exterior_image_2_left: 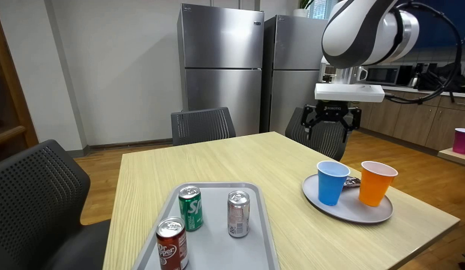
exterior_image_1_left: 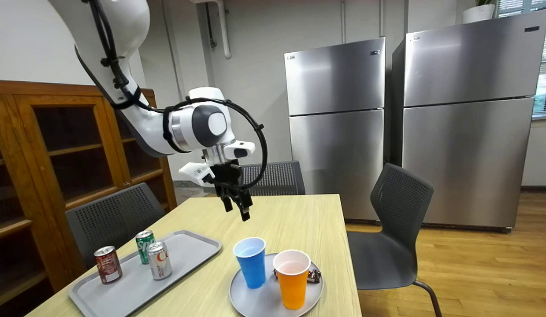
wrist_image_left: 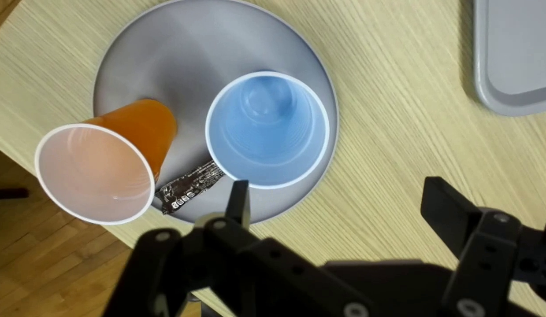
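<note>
Jaws spread wide, a black "ROBOTIQ" gripper (exterior_image_2_left: pixel 327 134) hangs near one blue plastic cup (exterior_image_2_left: pixel 331 185) and one orange plastic cup (exterior_image_2_left: pixel 376 185) — both on a round gray plate (exterior_image_2_left: pixel 346 213), with one dark-wrapped bar (wrist_image_left: pixel 191 187). A maroon "Dr Pepper" can (exterior_image_2_left: pixel 172 245), green can (exterior_image_2_left: pixel 191 210) lettered "SP" and silver can (exterior_image_2_left: pixel 238 215) (three, all metal) share a rectangular gray tray (exterior_image_2_left: pixel 217 251).

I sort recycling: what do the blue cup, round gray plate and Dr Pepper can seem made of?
Blue cup: probably smooth plastic; faint molded rings show inside.
Round gray plate: satin plastic or ceramic; its soft sheen leaves that open.
Dr Pepper can: glossy metal, likely aluminum; its bare top shines.
</note>
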Motion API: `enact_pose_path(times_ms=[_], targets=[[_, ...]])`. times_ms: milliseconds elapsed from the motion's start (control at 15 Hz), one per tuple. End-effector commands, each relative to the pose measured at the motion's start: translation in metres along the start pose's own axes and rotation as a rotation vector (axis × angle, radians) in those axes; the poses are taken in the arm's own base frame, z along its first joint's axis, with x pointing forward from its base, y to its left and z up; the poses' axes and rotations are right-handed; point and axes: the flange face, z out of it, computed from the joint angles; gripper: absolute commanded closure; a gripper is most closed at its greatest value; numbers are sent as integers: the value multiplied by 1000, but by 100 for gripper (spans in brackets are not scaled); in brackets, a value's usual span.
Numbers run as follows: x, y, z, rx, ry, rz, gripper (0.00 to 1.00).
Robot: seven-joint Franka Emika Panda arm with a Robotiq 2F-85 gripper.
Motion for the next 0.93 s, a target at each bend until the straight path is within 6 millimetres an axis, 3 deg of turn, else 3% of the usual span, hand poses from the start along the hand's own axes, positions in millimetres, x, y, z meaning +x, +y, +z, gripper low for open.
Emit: enact_pose_path(times_ms=[0, 867], targets=[[7, -5, 15, -35, -5, 27, 0], [11, -19, 68, -105, -63, 38, 0]])
